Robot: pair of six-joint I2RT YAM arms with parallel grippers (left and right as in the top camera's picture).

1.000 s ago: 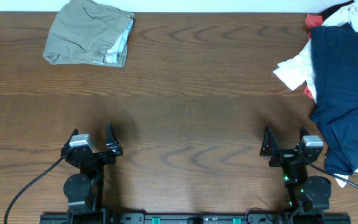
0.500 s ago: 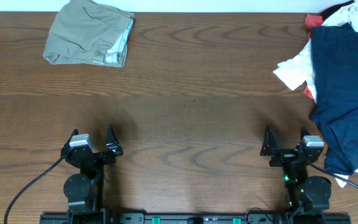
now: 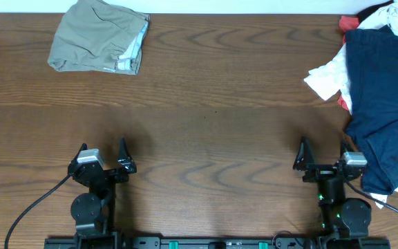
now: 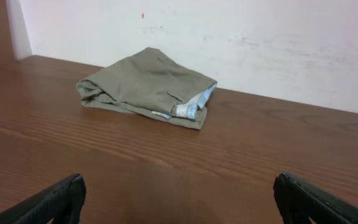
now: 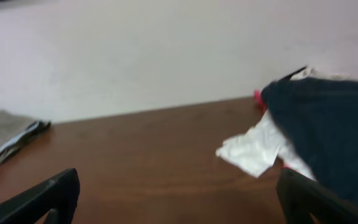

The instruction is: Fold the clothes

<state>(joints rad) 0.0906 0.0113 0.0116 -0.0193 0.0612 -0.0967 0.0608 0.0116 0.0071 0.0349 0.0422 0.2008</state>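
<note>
A large dark navy garment [image 3: 382,104] lies in a heap at the table's right edge, on top of white cloth [image 3: 327,77] and a bit of red cloth [image 3: 347,23]. It also shows in the right wrist view [image 5: 328,130]. A folded khaki garment [image 3: 99,36] lies at the far left; it also shows in the left wrist view [image 4: 148,87]. My left gripper [image 3: 102,153] is open and empty near the front edge. My right gripper [image 3: 323,155] is open and empty, just left of the navy garment's lower part.
The brown wooden table [image 3: 213,104] runs between the two piles. A white wall [image 4: 229,37] stands behind the far edge. Black cables trail from both arm bases at the front.
My right gripper has shifted a little to the right, toward the navy garment. The left arm and the clothes have not moved.
</note>
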